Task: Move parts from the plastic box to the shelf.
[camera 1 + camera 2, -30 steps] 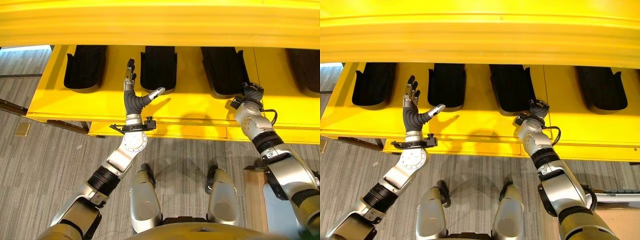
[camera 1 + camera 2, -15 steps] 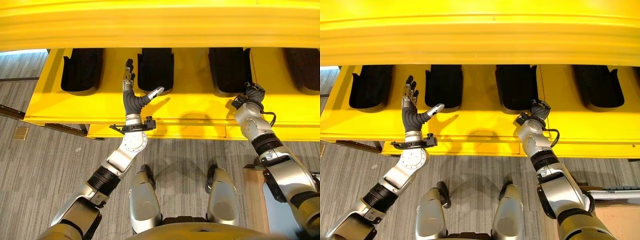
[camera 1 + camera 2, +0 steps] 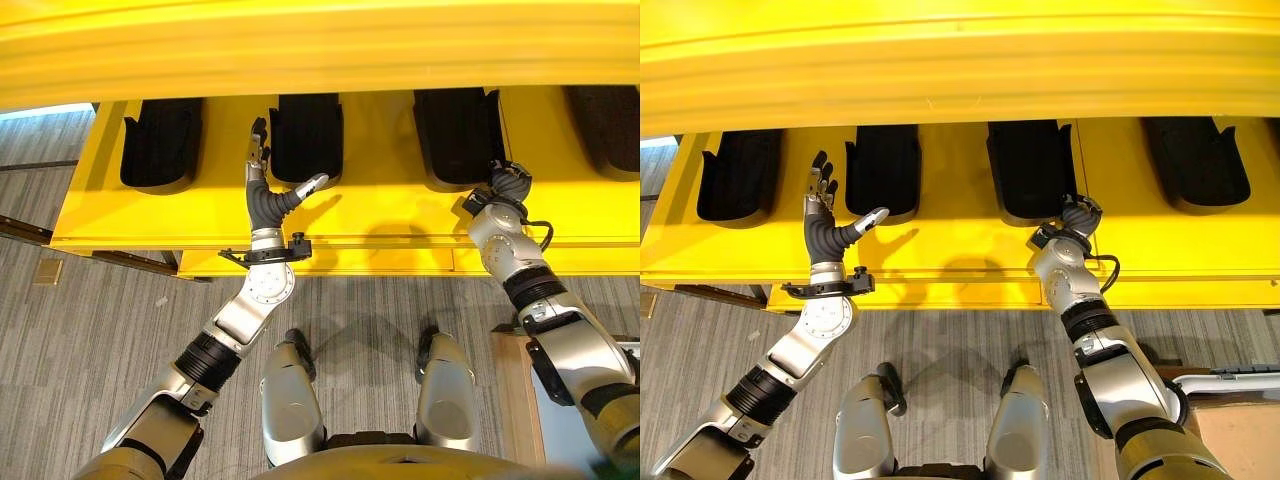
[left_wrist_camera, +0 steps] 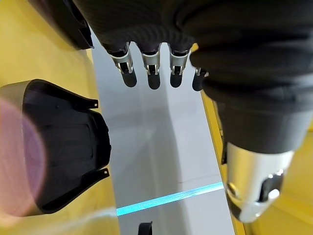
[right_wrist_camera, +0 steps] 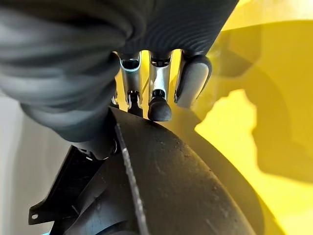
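1. Black part (image 3: 1031, 170): a moulded, matte plastic shell, long, with a rounded near end and a raised rim. It lies flat on the yellow shelf (image 3: 960, 250), third from the left in a row of like pieces. In the right wrist view its dark surface (image 5: 186, 191) looks finely grained, with a thin ridge running along it and a small mounting tab at one edge.

2. Right hand (image 3: 1078, 217): at the near right corner of that part. In its own wrist view the silver, dark-tipped fingers (image 5: 159, 105) curl down over the part's rounded rim and touch it, so the hand is closed on the part.

3. Left hand (image 3: 265, 190): raised above the shelf surface between the first and second parts, holding nothing. Its fingers (image 4: 152, 73) are straight and side by side, with the thumb (image 3: 313, 184) spread wide to the side.

4. Neighbouring parts: the far-left part (image 3: 160, 140), the second part (image 3: 307, 135) just beside the left hand, and the far-right part (image 3: 1195, 160). All share the same glossy-edged black shell shape and lie well apart from one another.

5. Shelf: smooth, bright yellow painted board with a seam between panels, under a ribbed yellow upper tier (image 3: 320, 45).

6. Floor (image 3: 80, 340): grey, striped carpet tiles below the shelf's front edge.
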You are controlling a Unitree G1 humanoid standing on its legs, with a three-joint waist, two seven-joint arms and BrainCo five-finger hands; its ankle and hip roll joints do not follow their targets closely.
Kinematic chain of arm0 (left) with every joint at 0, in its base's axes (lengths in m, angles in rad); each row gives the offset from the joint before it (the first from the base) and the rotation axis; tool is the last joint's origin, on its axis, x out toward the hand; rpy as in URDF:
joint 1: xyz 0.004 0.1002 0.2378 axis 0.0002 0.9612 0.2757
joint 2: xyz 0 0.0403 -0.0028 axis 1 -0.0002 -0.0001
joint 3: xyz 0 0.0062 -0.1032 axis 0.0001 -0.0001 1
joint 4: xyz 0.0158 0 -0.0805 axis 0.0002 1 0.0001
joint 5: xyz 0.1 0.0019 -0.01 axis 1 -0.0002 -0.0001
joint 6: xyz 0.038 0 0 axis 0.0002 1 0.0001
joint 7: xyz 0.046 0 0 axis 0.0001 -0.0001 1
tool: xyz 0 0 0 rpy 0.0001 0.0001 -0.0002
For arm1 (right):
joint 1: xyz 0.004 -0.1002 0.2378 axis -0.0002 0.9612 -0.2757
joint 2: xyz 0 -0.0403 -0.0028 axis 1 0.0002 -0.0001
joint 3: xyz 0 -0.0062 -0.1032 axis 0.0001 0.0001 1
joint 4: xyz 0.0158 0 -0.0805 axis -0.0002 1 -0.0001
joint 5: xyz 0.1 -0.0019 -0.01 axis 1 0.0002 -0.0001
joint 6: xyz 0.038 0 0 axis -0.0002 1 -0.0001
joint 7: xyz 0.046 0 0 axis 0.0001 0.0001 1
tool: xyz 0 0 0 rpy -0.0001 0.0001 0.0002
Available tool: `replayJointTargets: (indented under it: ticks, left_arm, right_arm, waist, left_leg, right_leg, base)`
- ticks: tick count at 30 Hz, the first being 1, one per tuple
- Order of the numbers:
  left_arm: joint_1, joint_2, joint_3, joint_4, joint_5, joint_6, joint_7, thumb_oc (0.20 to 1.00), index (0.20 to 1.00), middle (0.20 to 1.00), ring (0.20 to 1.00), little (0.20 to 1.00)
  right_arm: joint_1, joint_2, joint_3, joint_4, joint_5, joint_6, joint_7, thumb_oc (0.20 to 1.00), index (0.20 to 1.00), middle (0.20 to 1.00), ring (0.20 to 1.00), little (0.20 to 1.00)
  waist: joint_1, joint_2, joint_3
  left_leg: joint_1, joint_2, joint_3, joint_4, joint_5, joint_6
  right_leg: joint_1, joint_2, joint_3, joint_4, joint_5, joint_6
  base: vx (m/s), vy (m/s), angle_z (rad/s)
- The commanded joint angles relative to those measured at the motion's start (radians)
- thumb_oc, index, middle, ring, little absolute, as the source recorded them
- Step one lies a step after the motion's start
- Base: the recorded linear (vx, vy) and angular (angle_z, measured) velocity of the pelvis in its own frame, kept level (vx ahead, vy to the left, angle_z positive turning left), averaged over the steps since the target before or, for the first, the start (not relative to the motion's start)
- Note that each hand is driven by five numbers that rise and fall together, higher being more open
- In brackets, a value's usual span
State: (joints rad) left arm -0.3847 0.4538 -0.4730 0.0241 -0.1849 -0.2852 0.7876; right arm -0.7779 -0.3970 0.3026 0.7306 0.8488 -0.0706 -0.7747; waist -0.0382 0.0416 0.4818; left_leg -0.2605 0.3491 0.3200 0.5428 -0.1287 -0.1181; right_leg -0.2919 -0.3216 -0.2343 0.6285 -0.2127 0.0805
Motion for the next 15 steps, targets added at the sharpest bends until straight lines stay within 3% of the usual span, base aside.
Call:
replayJointTargets:
  ticks: [1, 5, 15]
  left_arm:
    - [-0.023, 0.000, -0.003, -0.137, 0.014, -0.024, -0.011, 1.000, 1.000, 1.000, 1.000, 1.000]
    - [-0.019, 0.004, -0.004, -0.141, 0.012, -0.020, -0.012, 1.000, 1.000, 1.000, 1.000, 1.000]
    - [-0.010, 0.001, -0.004, -0.140, 0.017, -0.018, -0.018, 1.000, 1.000, 1.000, 1.000, 1.000]
  right_arm:
    - [0.093, 0.058, -0.014, 0.068, 0.060, 0.055, -0.005, 1.000, 1.000, 1.000, 1.000, 1.000]
    - [0.089, 0.053, -0.008, 0.072, 0.049, 0.057, 0.000, 1.000, 1.000, 1.000, 1.000, 1.000]
    - [0.121, 0.091, -0.034, 0.051, 0.262, 0.013, 0.037, 1.000, 1.000, 1.000, 1.000, 1.000]
  waist:
    - [0.035, 0.020, 0.038]
    - [0.037, 0.019, 0.038]
    - [0.038, 0.014, 0.038]
  left_leg:
    - [0.042, -0.053, 0.063, -0.037, 0.002, 0.084]
    - [0.043, -0.051, 0.062, -0.037, 0.002, 0.084]
    - [0.054, -0.055, 0.065, -0.045, 0.002, 0.085]
  right_leg:
    - [0.046, 0.027, -0.070, 0.177, -0.121, -0.079]
    - [0.047, 0.026, -0.073, 0.177, -0.120, -0.079]
    - [0.052, 0.032, -0.070, 0.176, -0.120, -0.078]
  base:
    - [0.00, 0.000, 0.00]
    - [0.00, 0.000, 0.00]
    - [0.00, -0.001, 0.00]
